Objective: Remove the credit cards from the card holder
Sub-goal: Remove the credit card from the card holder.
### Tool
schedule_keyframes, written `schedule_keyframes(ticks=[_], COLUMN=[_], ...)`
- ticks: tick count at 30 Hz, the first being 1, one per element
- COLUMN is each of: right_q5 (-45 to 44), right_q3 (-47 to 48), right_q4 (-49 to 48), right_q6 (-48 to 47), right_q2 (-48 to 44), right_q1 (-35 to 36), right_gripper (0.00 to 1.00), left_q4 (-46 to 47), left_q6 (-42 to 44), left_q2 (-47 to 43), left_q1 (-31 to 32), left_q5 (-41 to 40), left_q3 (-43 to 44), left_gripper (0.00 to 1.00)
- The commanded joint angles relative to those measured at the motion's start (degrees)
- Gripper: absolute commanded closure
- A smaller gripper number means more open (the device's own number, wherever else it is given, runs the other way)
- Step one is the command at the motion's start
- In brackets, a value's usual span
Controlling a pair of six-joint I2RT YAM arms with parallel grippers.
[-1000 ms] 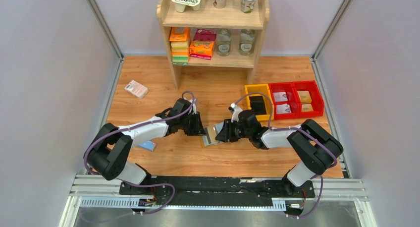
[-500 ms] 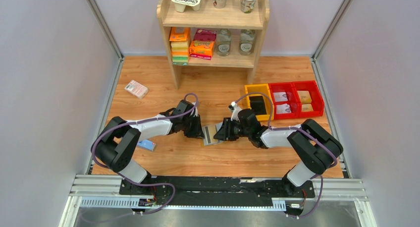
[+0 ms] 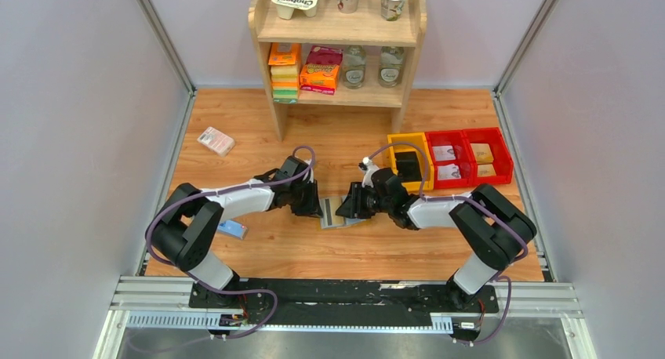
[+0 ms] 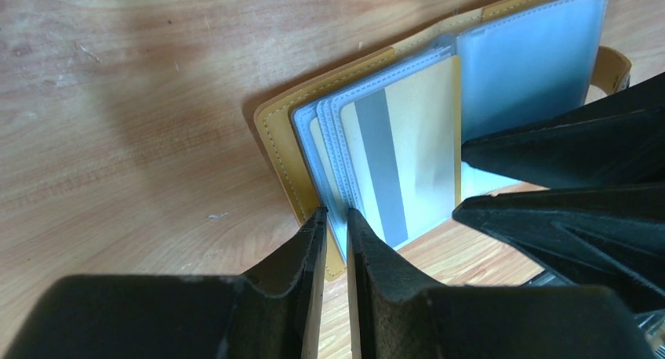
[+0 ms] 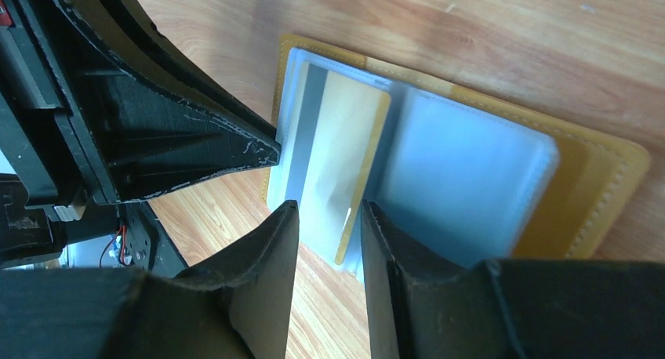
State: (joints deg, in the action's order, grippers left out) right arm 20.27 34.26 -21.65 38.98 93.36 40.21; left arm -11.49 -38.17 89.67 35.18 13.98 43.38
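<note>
**ENTRY: holder [image 4: 276, 139], w/ contents**

**Desc.:** tan cover, grey-blue clear sleeves [image 4: 533, 61]. Lies open and flat on the wood surface [image 4: 118, 139], mid-surface, btwn the two tools.

**Contents:** one gold card [image 4: 416, 132] w/ grey stripe, on top of the sleeve stack and apparently part out of its sleeve. Can't tell if other sleeves hold more cards.

**Handling (est.):**
- Holder: light and floppy at the fold. Likely to skid on wood unless pinned.
- Sleeves: thin, soft, slick. Apt to lift along w/ the card.
- Card: stiff, thin, smooth. Lies flat, so hard to get under.
- Best hold: pinch the card's free end across its faces. Steady the holder by the cover edge or sleeve stack on the opp. side.

**Position, near to far:**
- Left tool [image 4: 333, 226]: jaws nearly together, only a narrow slit left. Edge of the sleeve stack and cover sits at the slit. Can't tell if it nips or only touches.
- Right tool [image 5: 329, 233]: jaws part spread, wood showing in the gap. Card's free corner lies btwn them. No pinch seen.
- Tools face tip to tip across the holder: left at the stack side, right at the card's end.
- Beyond: packet [image 3: 216, 140] far left, bins [image 3: 470, 139] to the right, shelf [image 3: 408, 30] at the back. All well apart from the holder.
</note>
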Motion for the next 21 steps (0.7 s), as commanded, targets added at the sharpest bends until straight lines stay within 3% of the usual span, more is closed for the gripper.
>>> schedule_keyframes(ticks=[1, 21], right_q5=[1.70, 5.39], right_q3=[2.74, 1.51], right_q4=[-0.76, -7.35], right_q6=[-0.49, 3.47], right_q2=[1.56, -1.60], right_q1=[0.75, 0.40], right_gripper=[0.63, 0.69], left_q4=[-0.82, -4.42], left_q6=[1.52, 2.22], left_q2=[1.38, 4.99], left_q1=[0.15, 0.24], left_q5=[-2.11, -5.10], left_q3=[1.89, 4.35], left_gripper=[0.77, 0.80])
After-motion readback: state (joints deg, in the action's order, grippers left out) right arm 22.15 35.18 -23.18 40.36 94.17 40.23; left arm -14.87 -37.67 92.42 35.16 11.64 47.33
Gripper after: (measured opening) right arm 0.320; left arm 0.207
